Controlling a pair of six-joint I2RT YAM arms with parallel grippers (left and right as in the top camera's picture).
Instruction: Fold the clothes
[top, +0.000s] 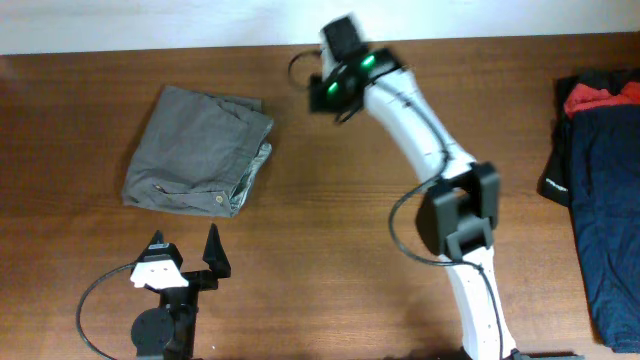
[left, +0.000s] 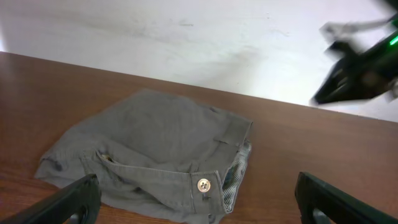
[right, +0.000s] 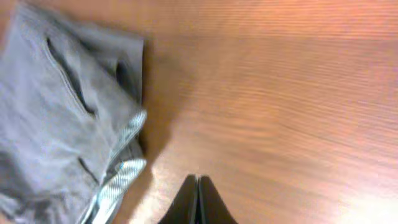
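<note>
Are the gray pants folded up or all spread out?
Folded. The pants lie in one small thick bundle with no legs sticking out, and stacked layers show beside the button.

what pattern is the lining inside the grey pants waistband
Thin pale stripes on the lining, clearest in the right wrist view.

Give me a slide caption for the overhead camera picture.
Folded grey garment on the wooden table, the open left tool beside it, more dark clothes at the right edge.
</note>
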